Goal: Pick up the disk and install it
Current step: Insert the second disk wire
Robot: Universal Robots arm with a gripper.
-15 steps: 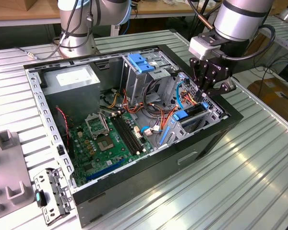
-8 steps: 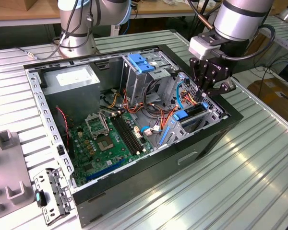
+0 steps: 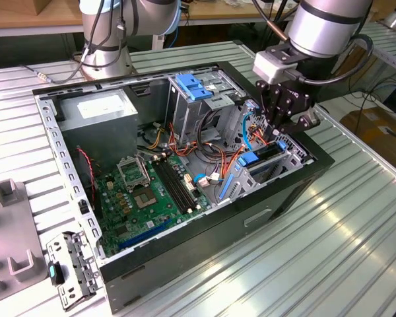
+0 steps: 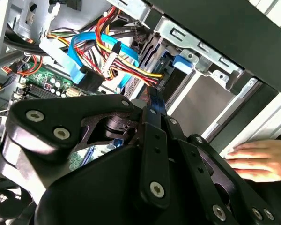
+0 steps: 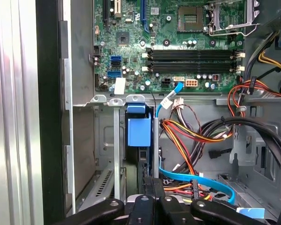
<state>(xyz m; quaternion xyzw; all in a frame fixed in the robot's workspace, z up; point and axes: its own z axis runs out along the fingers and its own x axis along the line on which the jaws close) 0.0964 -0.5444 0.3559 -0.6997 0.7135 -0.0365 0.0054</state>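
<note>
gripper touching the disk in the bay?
Cannot tell. In the exterior view the gripper sits right over the disk, hiding any contact or gap.

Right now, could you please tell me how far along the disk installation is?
Done: the disk stands edge-on inside the drive bay of the computer case, its blue rail showing. In hand: the pincer hangs directly over that bay, close to the disk. Left: I cannot tell whether the disk is fully seated.

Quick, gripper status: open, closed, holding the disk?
Gripper: down in the case's drive cage, on the disk; it is shut.
</note>
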